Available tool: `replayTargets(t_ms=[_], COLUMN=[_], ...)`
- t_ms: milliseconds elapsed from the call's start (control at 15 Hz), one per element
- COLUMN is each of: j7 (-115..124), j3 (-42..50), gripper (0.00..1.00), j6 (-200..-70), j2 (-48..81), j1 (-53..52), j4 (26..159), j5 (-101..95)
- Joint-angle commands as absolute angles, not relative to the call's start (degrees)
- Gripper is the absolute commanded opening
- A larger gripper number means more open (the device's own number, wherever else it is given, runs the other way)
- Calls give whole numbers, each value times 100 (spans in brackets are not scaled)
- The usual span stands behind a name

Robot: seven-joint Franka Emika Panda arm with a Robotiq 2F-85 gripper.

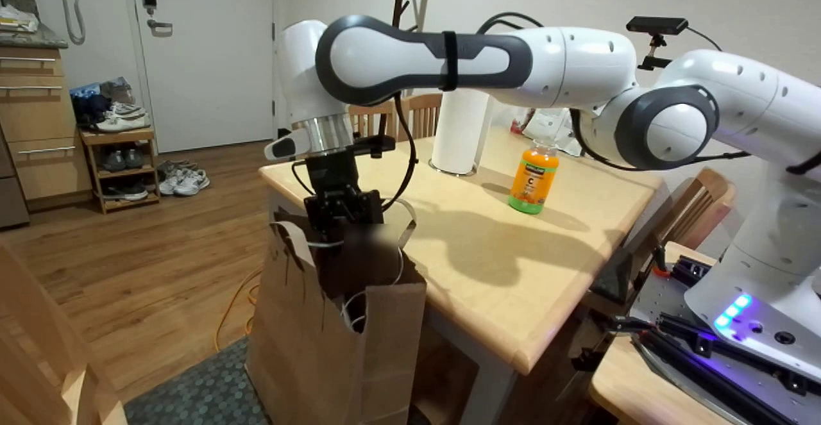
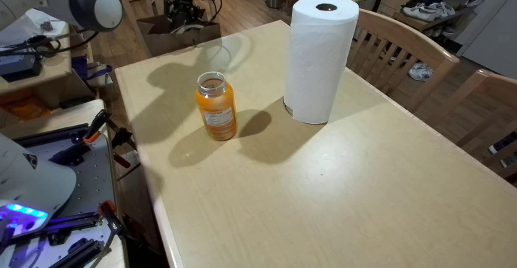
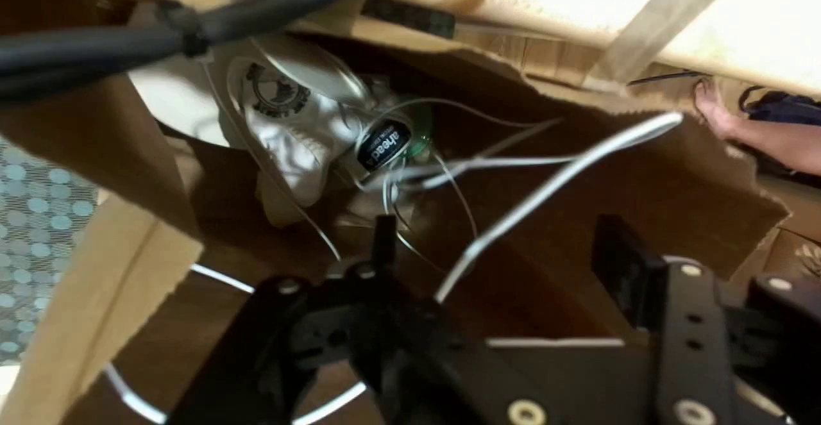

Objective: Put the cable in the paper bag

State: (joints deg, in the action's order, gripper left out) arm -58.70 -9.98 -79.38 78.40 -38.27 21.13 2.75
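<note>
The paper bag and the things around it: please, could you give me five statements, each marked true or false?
1. White cable shows at the opening of the paper bag. True.
2. The jaws are shut. False: they stand apart.
3. A paper towel roll and an orange bottle share the table. True.
4. The bag stands on the table. False: it stands beside it.
5. The roll lies on its side. False: it stands upright.
</note>
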Motion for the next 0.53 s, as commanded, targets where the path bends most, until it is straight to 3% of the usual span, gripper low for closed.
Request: replayTargets(t_ms=[0,467], j7=[-5391,-4045], j3=[-840,-451], gripper=[100,100], j6=[-8018,-7962], j2=[7597,7021], j1=[-3858,-3952], j4=[2168,2120], j5=[80,-301])
